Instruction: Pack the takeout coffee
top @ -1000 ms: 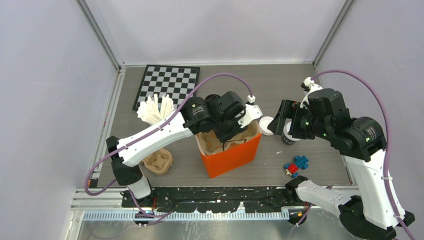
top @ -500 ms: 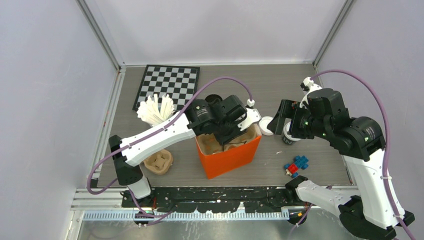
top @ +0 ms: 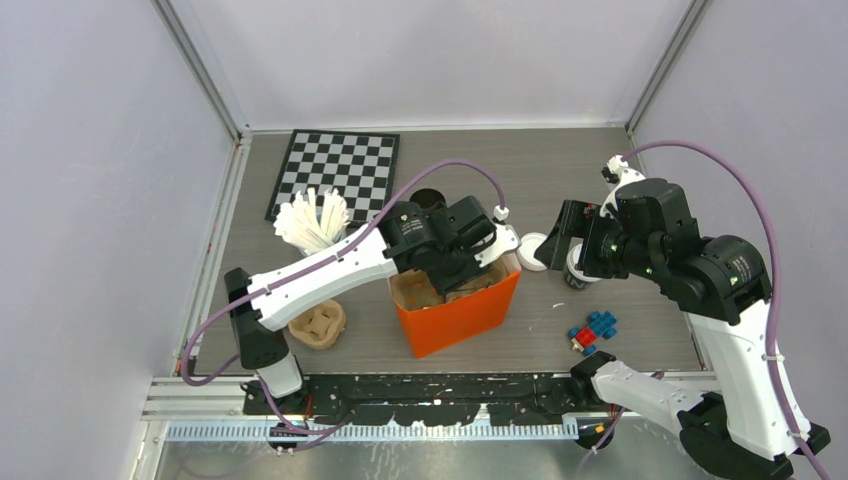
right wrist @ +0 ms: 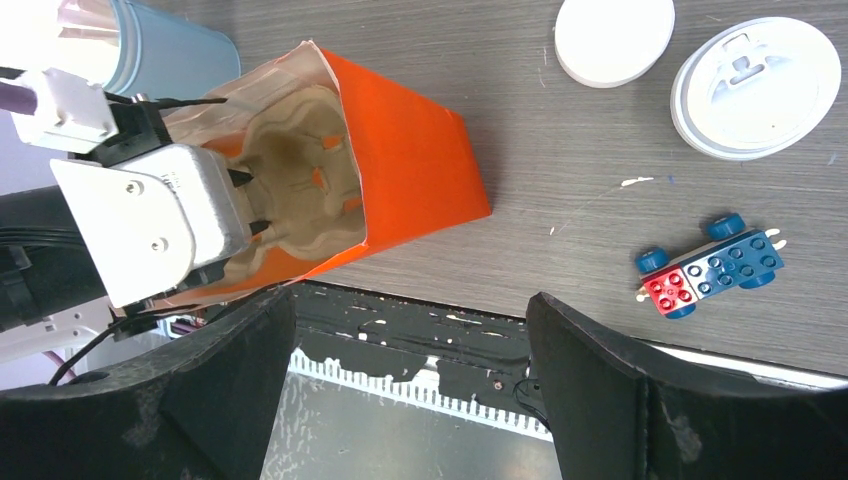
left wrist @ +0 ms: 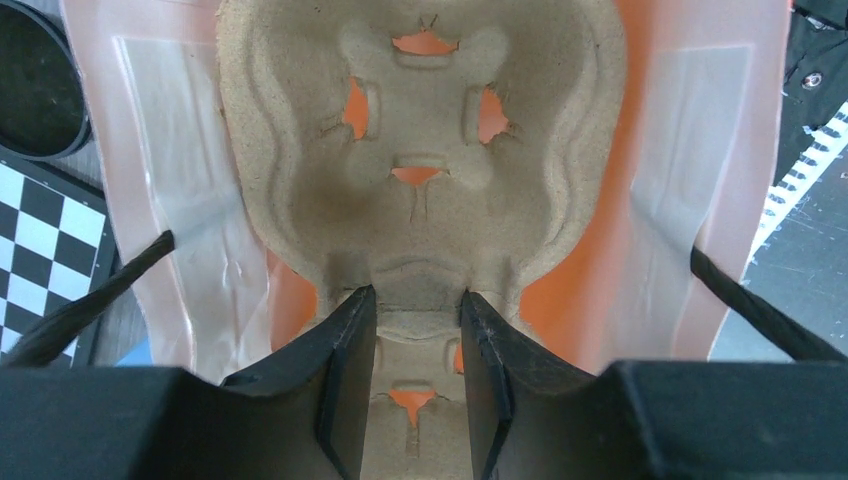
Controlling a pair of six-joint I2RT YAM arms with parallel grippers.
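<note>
My left gripper [top: 455, 268] reaches into an orange bag [top: 462, 312]. In the left wrist view its fingers straddle the middle ridge of a brown pulp cup carrier [left wrist: 420, 150] that lies inside the bag [left wrist: 590, 290]. An open black cup [top: 429, 197] stands behind the left arm and shows in the left wrist view [left wrist: 35, 90]. A white-lidded cup [right wrist: 755, 85] and a loose white lid [right wrist: 613, 38] lie right of the bag [right wrist: 410, 165]. My right gripper [top: 555, 235] hovers over them, open and empty [right wrist: 408, 300].
A light-blue cup of white sticks [top: 312, 222] stands left of the bag. A checkerboard [top: 338, 168] lies at the back left. A second pulp carrier [top: 317, 324] lies at the front left. A red and blue toy car [top: 592, 331] sits at the front right.
My left gripper has moved lower, taking the carrier deeper into the bag. The bag's top has shifted slightly. The right arm has not moved.
</note>
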